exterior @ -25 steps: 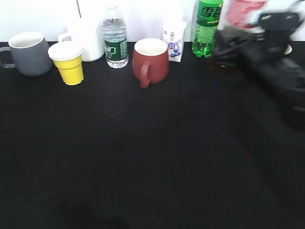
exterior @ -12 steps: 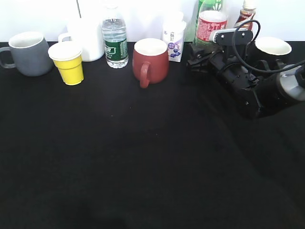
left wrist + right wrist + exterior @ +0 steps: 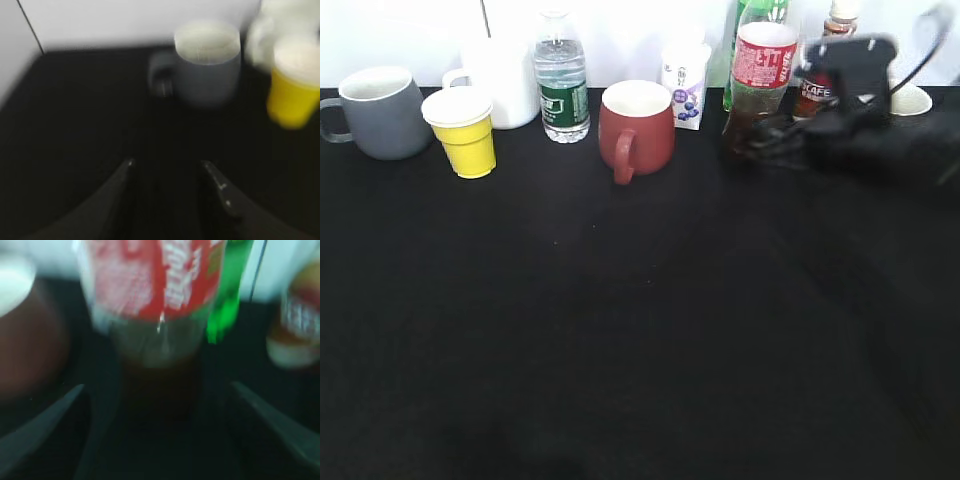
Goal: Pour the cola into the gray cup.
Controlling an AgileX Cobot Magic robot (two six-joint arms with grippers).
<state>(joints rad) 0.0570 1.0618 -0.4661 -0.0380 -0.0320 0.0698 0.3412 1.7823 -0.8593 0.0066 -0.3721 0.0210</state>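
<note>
The cola (image 3: 757, 85) is seen upright at the back right of the black table (image 3: 620, 330), dark liquid low in the bottle, red label above. It is flanked by the right gripper (image 3: 760, 140), whose fingers (image 3: 47, 425) are spread wide on either side of the bottle base in the right wrist view (blurred, so contact can't be confirmed); nothing is clamped any more. A green soda bottle (image 3: 745, 15) is set just behind the cola, a small coffee bottle (image 3: 825, 55) just to its right, partly hidden by the arm.

Moving outward: a dark red mug (image 3: 635, 125) is placed left of the cola, w/ a small white carton (image 3: 686, 85) behind it. A water bottle (image 3: 561, 80) and a white mug (image 3: 500, 80) are lined up further left, a yellow cup (image 3: 465, 130) in front of them.

The gray cup (image 3: 380, 110) is found at the far left end, well apart from the cola, handle turned left. It is faced by the left gripper (image 3: 172, 172), held well above the table w/ fingers parted and nothing between them.
</note>
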